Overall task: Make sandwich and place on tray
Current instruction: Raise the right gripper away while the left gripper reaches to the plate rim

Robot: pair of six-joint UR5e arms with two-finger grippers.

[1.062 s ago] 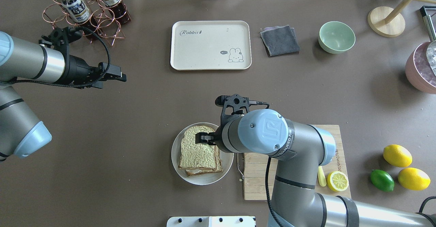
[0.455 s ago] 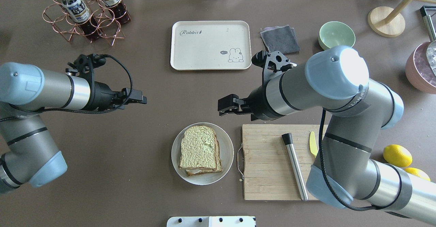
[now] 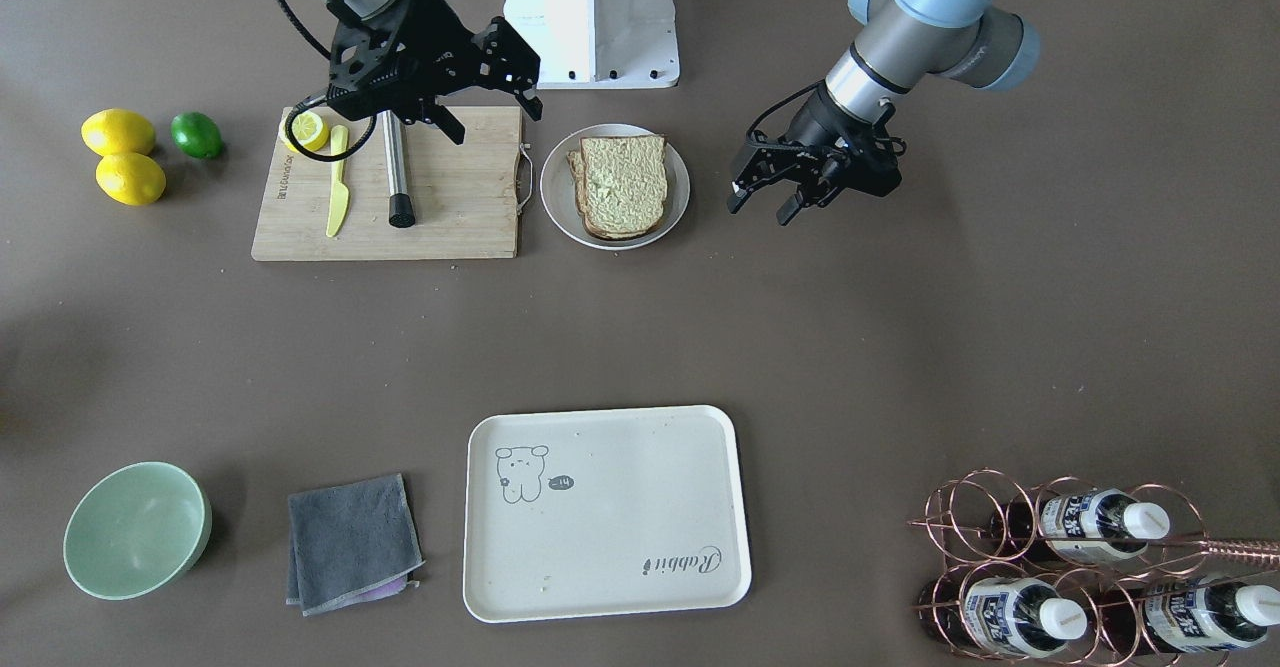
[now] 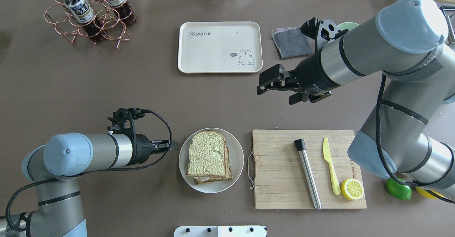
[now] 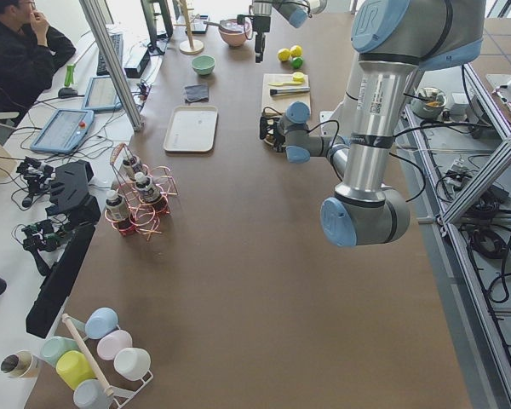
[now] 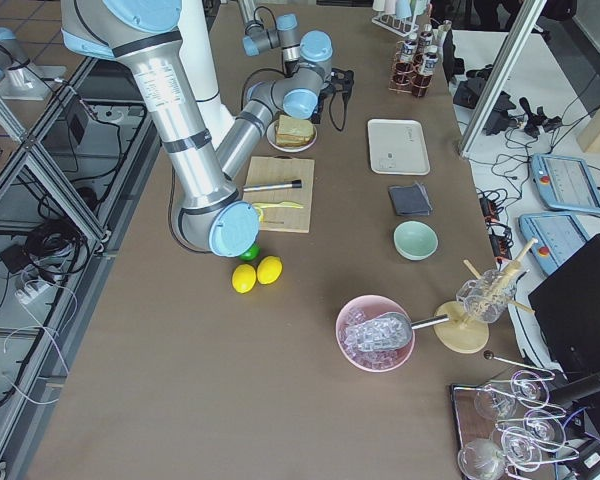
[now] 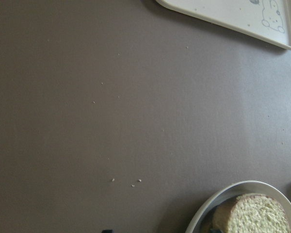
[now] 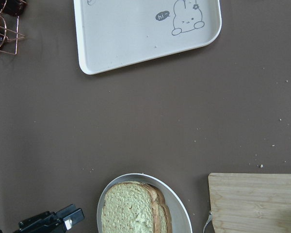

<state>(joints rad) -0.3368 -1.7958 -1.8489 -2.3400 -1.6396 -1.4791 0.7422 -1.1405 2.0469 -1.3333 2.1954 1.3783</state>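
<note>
the sandwich (image 4: pixel 209 157) sits on a round, smooth white plate (image 4: pixel 237 167) on the near part of the matte brown desk (image 4: pixel 142 87). it is two squarish slices stacked a little askew, the top one pale tan-green with a crinkled, rough face and a thin dark brown crust, and a sliver of white egg (image 4: pixel 204 177) shows between the slices at the near edge. the tray (image 4: pixel 213 48) lies well apart from it on the far side of the desk: a cream-white rectangle with rounded corners, a low raised rim, a small line-drawn animal and the script "rabbit", with nothing lying on it. the left end effector (image 3: pixel 760 211) is just beside the plate's rim on the robot's left side, its two black fingers spread apart and holding nothing, clear of the bread. the right end effector (image 4: pixel 276 95) hangs above bare desk between the tray's corner and the cutting board (image 4: pixel 277 166), its fingers likewise apart and empty. the cutting board is a pale slatted bamboo rectangle with a wire handle facing the plate; on it lie a brushed steel cylinder (image 4: pixel 308 176) with a black cap, a slim yellow plastic knife (image 4: pixel 330 169) and a cut lemon half (image 4: pixel 352 189). a folded grey cloth (image 4: pixel 289 43) lies beside the tray, a glossy pale green bowl (image 3: pixel 135 527) lies beyond the cloth, and a copper wire rack (image 4: pixel 89 20) holding capped bottles stands at the far left corner.
</note>
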